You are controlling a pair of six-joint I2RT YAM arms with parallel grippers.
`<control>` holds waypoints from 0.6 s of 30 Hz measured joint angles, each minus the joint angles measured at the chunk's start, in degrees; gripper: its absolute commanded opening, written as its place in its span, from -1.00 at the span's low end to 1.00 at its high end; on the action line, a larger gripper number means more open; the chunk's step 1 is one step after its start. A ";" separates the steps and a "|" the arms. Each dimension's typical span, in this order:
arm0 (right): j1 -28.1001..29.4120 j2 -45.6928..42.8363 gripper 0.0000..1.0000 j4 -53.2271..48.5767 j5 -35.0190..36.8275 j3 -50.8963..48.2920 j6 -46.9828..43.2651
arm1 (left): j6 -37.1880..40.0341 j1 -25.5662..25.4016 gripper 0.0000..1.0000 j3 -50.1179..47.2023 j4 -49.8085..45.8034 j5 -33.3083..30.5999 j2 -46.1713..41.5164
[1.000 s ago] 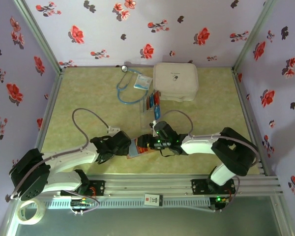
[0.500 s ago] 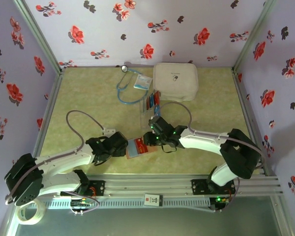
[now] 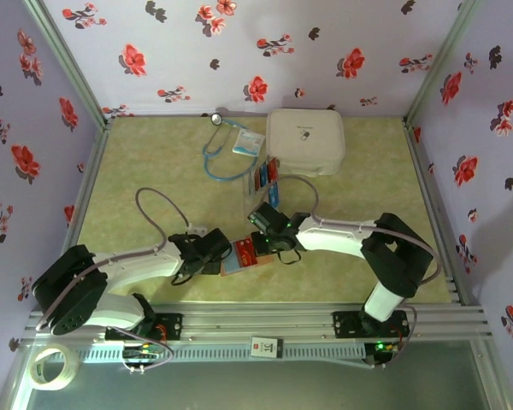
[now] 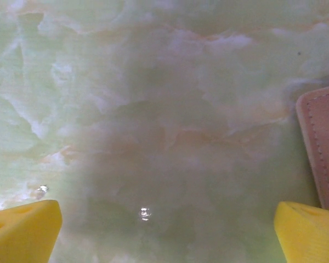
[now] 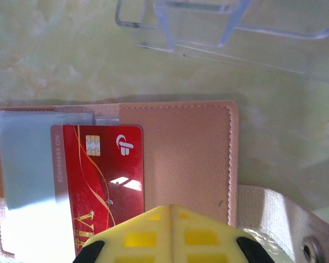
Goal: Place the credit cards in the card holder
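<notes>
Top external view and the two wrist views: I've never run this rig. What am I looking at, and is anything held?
The overhead picture looks down on two robot arms at the table's near edge; each wrist carries its camera. The left gripper hangs open over the table, beside the card holder. The right gripper is shut above a red card on the opened holder; whether it pinches the card is hidden. Farther back: a clear tray with more cards, a white case, a stethoscope.

Top looks down; wrist cameras share card holder [image 5: 181, 159]
</notes>
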 measured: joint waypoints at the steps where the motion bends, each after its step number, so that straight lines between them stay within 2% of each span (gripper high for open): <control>1: 0.07 0.44 -0.93 0.02 0.02 0.20 -0.13 | 0.04 0.00 0.99 0.04 0.22 0.00 0.20; 18: 2.14 5.57 -0.97 0.00 0.00 3.85 -0.50 | 0.81 0.00 0.99 0.48 1.64 -0.02 1.38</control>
